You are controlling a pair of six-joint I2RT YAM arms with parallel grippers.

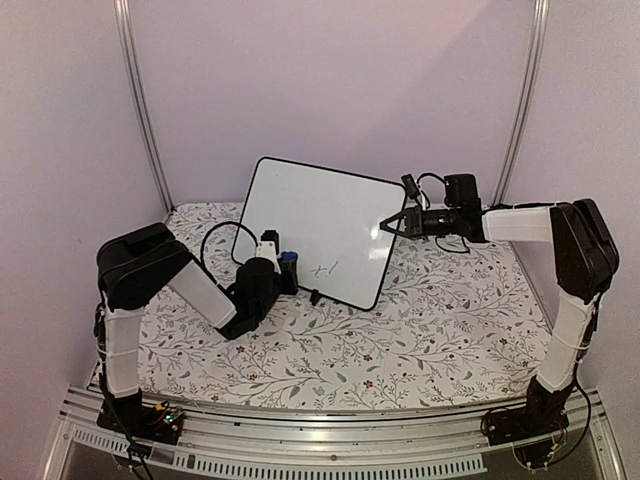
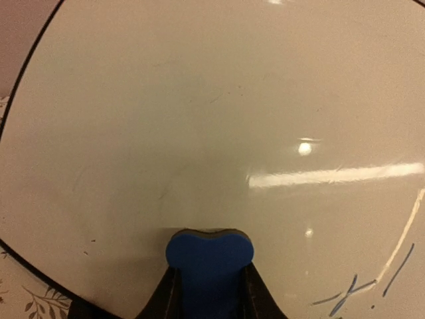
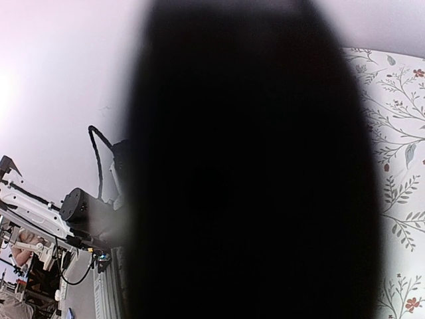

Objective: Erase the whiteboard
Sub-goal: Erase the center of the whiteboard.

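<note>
The whiteboard (image 1: 315, 215) stands tilted at the back middle of the table, white with a thin black frame. Grey handwriting (image 1: 325, 268) sits near its lower edge and also shows in the left wrist view (image 2: 358, 289). My left gripper (image 1: 283, 264) is shut on the small blue eraser (image 2: 209, 256), which presses on the board's lower left part (image 2: 199, 119). My right gripper (image 1: 388, 224) is at the board's right edge, its fingers closed in front of it. The right wrist view is mostly blocked by a dark shape (image 3: 252, 173), so its jaws are hidden there.
A floral cloth (image 1: 430, 330) covers the table. Purple walls stand close behind and at both sides, with metal poles (image 1: 145, 110) in the back corners. An aluminium rail (image 1: 330, 425) runs along the near edge. A black foot (image 1: 314, 297) props the board.
</note>
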